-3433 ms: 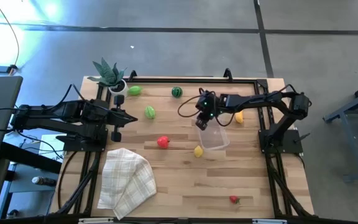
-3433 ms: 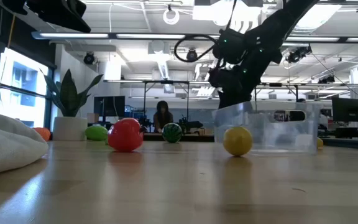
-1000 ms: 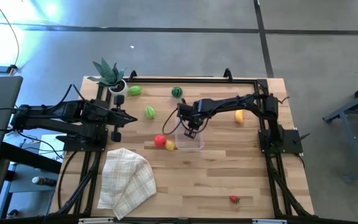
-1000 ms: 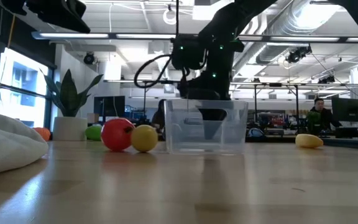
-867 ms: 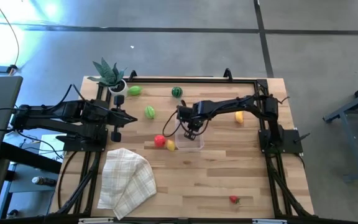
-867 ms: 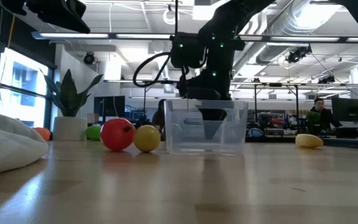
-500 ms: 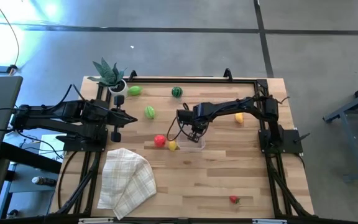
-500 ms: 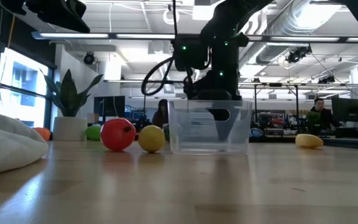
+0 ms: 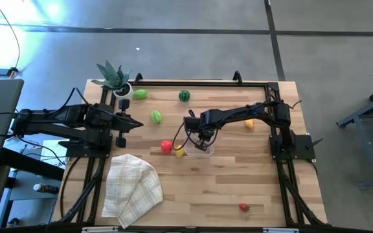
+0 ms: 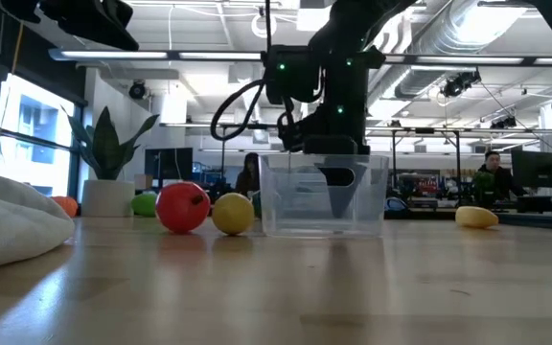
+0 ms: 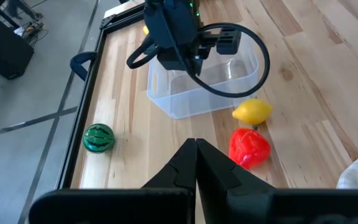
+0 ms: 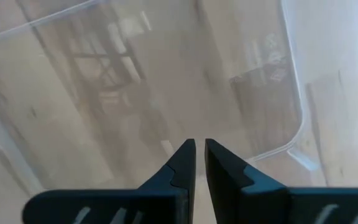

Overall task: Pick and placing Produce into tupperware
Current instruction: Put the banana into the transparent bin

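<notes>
From above, you are seeing the right gripper (image 9: 200,137) sitting over the tupperware (image 9: 201,145) near the middle of the bench (image 9: 238,188), its jaws shut inside the tub; over the last few seconds it has been dragging the tub leftward from its old spot beside the yellow banana-like piece (image 9: 248,121), so the tub is now lying just beside the yellow lemon (image 9: 179,151) and the red pepper (image 9: 167,146), the lemon having been nudged along with it. The left gripper (image 9: 132,122) is waiting at the left side, jaws together and holding nothing, near the light green piece (image 9: 156,116). At bench height, you are looking at the empty tub with the right arm's fingers reaching down inside its near wall, and the lemon touching or almost touching its side, the pepper just beyond. Through the left wrist camera, the tub is showing clear and empty, the lemon and pepper close by and the small watermelon (image 11: 98,137) well apart. Through the right wrist camera, the nearly closed jaws are inside the tub over its bare floor. No produce is in the tub yet; the move is probably bringing it within the left arm's reach.
</notes>
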### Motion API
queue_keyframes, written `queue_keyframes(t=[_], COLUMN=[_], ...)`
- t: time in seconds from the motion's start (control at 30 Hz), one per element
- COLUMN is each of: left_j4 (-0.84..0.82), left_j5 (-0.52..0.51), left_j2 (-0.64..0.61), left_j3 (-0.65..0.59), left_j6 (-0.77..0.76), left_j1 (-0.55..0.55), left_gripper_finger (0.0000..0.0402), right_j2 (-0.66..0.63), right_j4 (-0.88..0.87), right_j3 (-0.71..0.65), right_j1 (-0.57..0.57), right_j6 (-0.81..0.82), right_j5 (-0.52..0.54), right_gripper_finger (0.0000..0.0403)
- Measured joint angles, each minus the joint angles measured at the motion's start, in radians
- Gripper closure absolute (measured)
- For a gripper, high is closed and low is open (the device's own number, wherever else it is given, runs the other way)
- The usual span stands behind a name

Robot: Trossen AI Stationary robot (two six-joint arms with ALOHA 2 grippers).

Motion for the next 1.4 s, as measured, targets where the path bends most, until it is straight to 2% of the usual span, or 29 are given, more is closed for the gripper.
queue_keyframes(t=[0.23, 0.37, 0.53, 0.67, 0.87, 1.1, 1.4], left_j4=[0.002, 0.002, 0.005, 0.008, 0.008, 0.009, 0.009], left_j5=[0.000, 0.000, 0.000, 0.000, 0.000, 0.000, 0.000], left_j2=[0.000, 0.000, 0.000, 0.000, 0.000, 0.000, 0.000], left_j3=[0.000, 0.000, 0.000, 0.000, 0.000, 0.000, 0.000], left_j6=[0.000, 0.000, 0.000, 0.000, 0.000, 0.000, 0.000], left_j1=[0.000, 0.000, 0.000, 0.000, 0.000, 0.000, 0.000], left_gripper_finger=[0.0401, 0.0401, 0.0401, 0.0401, 0.0401, 0.0401, 0.0401], right_j2=[-0.003, -0.027, -0.127, -0.263, -0.494, -0.748, -0.964], right_j4=[-0.100, -0.217, -0.310, -0.333, -0.325, -0.291, -0.282], right_j3=[0.091, 0.176, 0.234, 0.222, 0.102, -0.154, -0.376], right_j1=[0.000, 0.000, 0.000, 0.000, 0.005, 0.050, 0.135], right_j6=[-0.045, -0.074, -0.081, -0.027, 0.161, 0.413, 0.860], right_j5=[0.003, 0.074, 0.145, 0.165, 0.170, 0.170, 0.167], right_gripper_finger=[0.0375, 0.0375, 0.0375, 0.0375, 0.0375, 0.0375, 0.0375])
